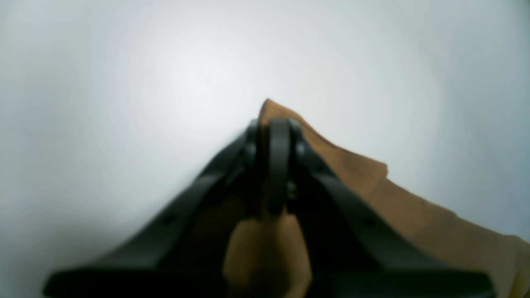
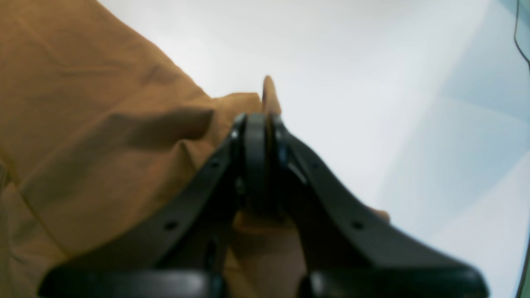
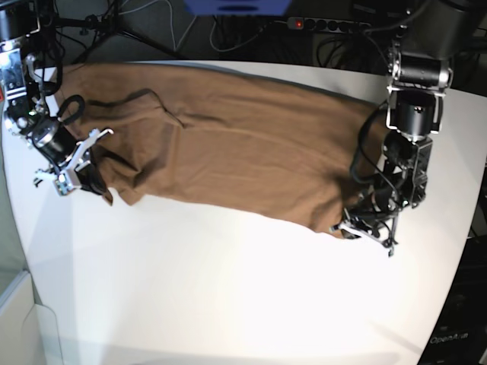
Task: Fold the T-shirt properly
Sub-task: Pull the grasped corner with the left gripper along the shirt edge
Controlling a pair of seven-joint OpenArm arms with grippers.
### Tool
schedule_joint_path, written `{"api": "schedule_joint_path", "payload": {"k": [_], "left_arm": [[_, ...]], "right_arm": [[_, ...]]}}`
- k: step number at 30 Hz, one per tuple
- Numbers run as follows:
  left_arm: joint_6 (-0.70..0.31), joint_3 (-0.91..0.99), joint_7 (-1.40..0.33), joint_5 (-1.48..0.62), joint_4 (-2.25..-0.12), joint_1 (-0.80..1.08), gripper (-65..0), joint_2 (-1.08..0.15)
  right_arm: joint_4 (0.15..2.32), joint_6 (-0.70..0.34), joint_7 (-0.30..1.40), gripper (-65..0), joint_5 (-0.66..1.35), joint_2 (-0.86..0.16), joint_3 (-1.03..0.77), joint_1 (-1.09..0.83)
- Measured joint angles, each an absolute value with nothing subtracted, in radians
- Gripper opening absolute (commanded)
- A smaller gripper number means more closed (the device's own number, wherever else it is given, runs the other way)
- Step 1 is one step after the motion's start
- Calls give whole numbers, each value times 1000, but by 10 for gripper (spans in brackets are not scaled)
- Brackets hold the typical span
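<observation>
The tan-brown T-shirt (image 3: 228, 152) lies spread across the far half of the white table (image 3: 228, 289). My left gripper (image 1: 273, 124) is shut on a corner of the T-shirt (image 1: 372, 182), whose tip pokes up past the fingertips; in the base view this gripper (image 3: 344, 230) sits at the cloth's near right corner. Pinching another corner, my right gripper (image 2: 261, 118) is shut on the T-shirt (image 2: 95, 124), which fills the left of that view. From the base camera, the right gripper (image 3: 99, 190) is at the cloth's near left corner.
A power strip (image 3: 335, 25) and cables lie behind the table's far edge. The table's rounded edge runs close to the right gripper at the left and to the left arm (image 3: 415, 114) at the right. Bare white tabletop spans the near half.
</observation>
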State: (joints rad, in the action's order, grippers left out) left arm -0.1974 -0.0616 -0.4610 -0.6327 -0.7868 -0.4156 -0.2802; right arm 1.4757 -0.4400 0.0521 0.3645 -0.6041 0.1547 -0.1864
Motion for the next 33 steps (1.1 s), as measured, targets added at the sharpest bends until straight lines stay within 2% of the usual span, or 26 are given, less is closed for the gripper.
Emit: {"api": "schedule_joint_path", "payload": {"k": [6, 14, 22, 28, 33], "left_arm": [[-202, -60, -461, -636, -817, -386, -619, -293], [-194, -55, -478, -634, -1079, -252, -619, -299], [-187, 178, -635, -627, -1274, -146, -621, -305], [-194, 208, -667, -628, -1391, -57, -621, -302], [-198, 210, -649, -627, -1367, -51, -614, -302]], "right_arm": [[1476, -440, 51, -622, 364, -604, 155, -194], [1536, -440, 42, -622, 358, -605, 154, -215], [1629, -434, 45, -622, 357, -607, 153, -294], [1728, -430, 47, -622, 354, -604, 72, -412], [1736, -440, 43, -622, 357, -603, 63, -435]]}}
